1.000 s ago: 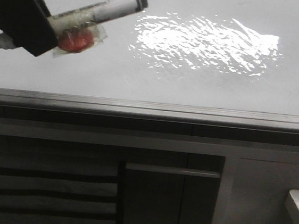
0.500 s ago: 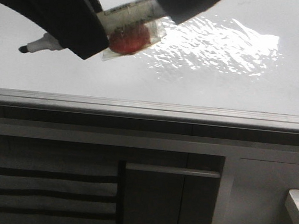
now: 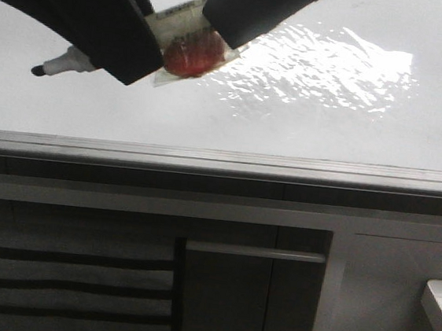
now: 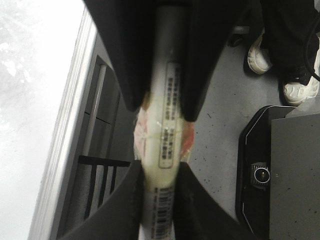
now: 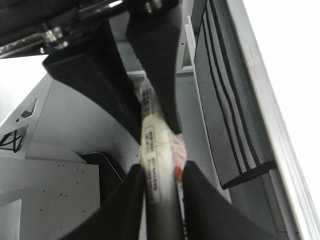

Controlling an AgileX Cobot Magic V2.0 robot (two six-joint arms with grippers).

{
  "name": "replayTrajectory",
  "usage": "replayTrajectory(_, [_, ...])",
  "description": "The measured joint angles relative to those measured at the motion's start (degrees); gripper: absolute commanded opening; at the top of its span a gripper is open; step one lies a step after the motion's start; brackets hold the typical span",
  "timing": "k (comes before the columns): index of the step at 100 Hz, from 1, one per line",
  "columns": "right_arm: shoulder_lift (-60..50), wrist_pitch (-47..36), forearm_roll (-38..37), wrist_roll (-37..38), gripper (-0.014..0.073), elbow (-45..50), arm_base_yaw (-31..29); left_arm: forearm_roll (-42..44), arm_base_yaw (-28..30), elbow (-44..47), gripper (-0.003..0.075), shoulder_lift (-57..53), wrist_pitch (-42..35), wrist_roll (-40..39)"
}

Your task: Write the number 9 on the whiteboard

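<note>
Both pincers, left (image 3: 127, 41) and right (image 3: 220, 23), clamp one uncapped marker (image 3: 189, 29) between them, above the whiteboard (image 3: 305, 119) below and beyond, where no number 9 shows yet: writing seemingly not begun.

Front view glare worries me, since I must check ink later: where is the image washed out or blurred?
Front view: a rippled glare patch blows out the glossy white whiteboard. Left wrist view: the white labelled marker barrel is soft, out of focus. Right wrist view: the board is overexposed.
</note>
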Motion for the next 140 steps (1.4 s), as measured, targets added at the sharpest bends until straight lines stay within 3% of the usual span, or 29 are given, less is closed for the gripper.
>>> replayTrajectory(15, [0.00,0.88,0.12,-0.55,-0.0059,0.00,0.00,0.35,-0.09,0.00,0.0020,0.00,0.39,1.48])
replayTrajectory(32, [-0.55,0.65,-0.21,1.06,-0.0053,-0.18,0.00,2.26,-0.09,0.00,0.0254,-1.67,0.14,-0.22])
replayTrajectory(46, [-3.28,-0.45,-9.08,10.73,-0.0052,-0.18,0.00,5.28,1.69,0.00,0.0368,-5.83,-0.61,-6.36])
replayTrajectory(61, [-7.94,-1.19,-19.14,26.77,-0.0052,-0.18,-2.78,6.38,7.89,0.40,0.0370,-10.00,-0.61,-11.71])
replayTrajectory(80, [-12.88,-1.54,-20.97,43.39,-0.0053,0.82,-14.32,6.11,17.75,3.60,0.0368,-15.05,-0.12,-17.08])
replayTrajectory(88, [-14.57,-3.20,-20.55,45.53,-0.0055,3.57,-18.43,4.96,21.28,6.02,0.0368,-17.63,-1.05,-18.37])
replayTrajectory(99, [-15.68,-8.12,-18.85,46.47,-0.0055,8.14,-19.72,3.69,23.94,9.29,0.0368,-20.88,-2.82,-19.01])
replayTrajectory(140, [-9.77,-18.87,-17.39,46.72,-0.0055,12.71,-19.85,2.07,24.58,11.89,0.0368,-23.01,-6.48,-19.23])
